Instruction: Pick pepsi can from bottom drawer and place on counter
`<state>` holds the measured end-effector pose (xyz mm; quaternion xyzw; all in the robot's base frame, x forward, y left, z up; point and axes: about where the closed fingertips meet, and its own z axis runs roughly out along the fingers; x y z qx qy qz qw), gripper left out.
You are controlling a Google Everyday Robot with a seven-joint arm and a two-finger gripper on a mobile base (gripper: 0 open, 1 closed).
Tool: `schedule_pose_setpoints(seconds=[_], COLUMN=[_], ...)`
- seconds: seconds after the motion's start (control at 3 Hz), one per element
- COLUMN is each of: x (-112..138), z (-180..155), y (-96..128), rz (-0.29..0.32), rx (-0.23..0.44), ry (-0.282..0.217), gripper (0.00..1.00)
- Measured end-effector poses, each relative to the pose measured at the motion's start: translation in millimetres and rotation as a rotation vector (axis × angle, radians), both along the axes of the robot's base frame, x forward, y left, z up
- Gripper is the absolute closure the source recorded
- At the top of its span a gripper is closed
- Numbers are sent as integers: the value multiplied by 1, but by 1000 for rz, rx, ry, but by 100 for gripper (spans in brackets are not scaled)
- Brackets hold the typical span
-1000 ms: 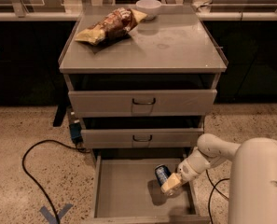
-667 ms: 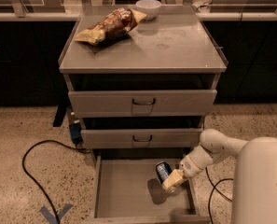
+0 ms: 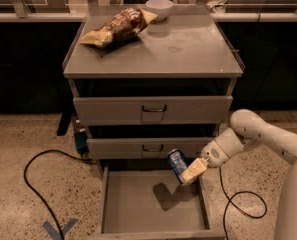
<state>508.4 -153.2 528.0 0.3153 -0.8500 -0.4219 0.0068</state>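
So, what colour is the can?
Dark blue, silver top, in the camera view; the end effector holds the pepsi can over the bottom drawer.

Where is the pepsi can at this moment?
Camera view, lower right of centre: the pepsi can hangs tilted in the gripper above the open bottom drawer, just below the middle drawer front.

Smooth white rounded arm [image 3: 268, 138] with cream tool [image 3: 187, 173] at its tip.
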Motion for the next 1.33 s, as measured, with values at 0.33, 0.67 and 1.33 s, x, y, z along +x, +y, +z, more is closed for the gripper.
schedule_pose_setpoints(seconds=[0.33, 0.67, 1.33], x=[-2, -2, 22], z=[75, 75, 167], y=[10, 10, -5], rz=[114, 113, 99], rx=[114, 114, 138], ry=[-37, -39, -207], gripper=[100, 100, 100])
